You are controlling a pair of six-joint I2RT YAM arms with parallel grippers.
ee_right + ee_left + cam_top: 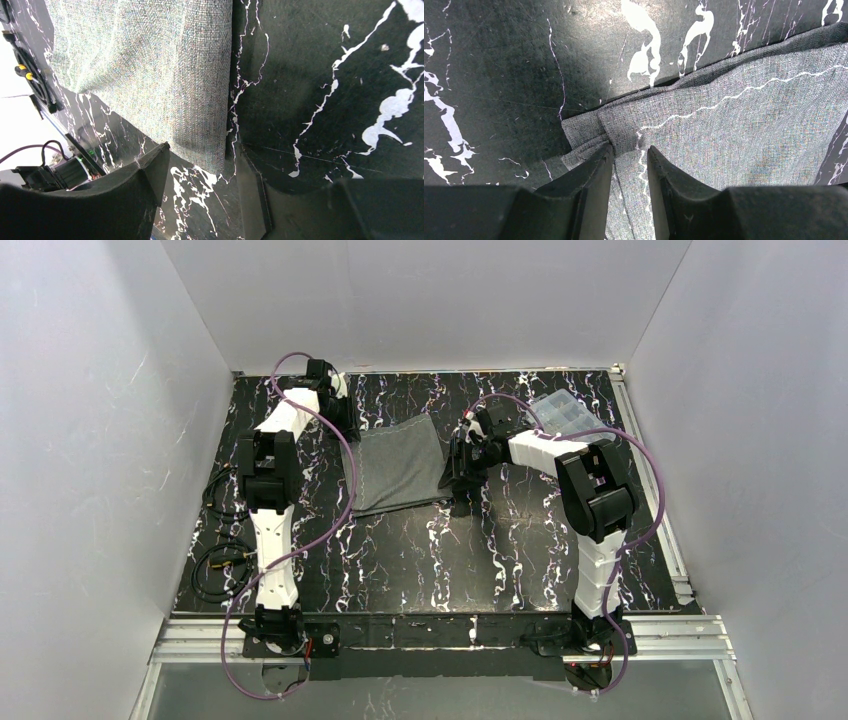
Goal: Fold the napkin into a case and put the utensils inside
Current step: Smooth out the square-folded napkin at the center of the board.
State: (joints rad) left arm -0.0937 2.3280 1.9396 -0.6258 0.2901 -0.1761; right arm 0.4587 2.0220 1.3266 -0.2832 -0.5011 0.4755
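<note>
The left arm (272, 525) is extended away from its base along the table's left side, with the wrist bent rightward at the far end, so that the left gripper (630, 149) is set on the far left corner of the napkin (400, 465). Its fingers are parted only narrowly, and a folded edge of the cloth lies in the gap between the tips; whether the cloth is pinched cannot be told. From those fingertips the napkin is spread ahead and to the right, with a lighter stitched line (744, 90) seen across it. The cloth is laid folded and flat on the black marbled table (420, 560), between the two grippers. Its slightly longer axis runs from near to far, the far end slanted a little leftward. The right arm (600, 530) is raised at the elbow and the forearm is directed leftward, with the right gripper (202, 150) held just beside the napkin's right edge. Its fingers are spread wide with nothing held; the napkin's edge and a corner are seen ahead between them.
</note>
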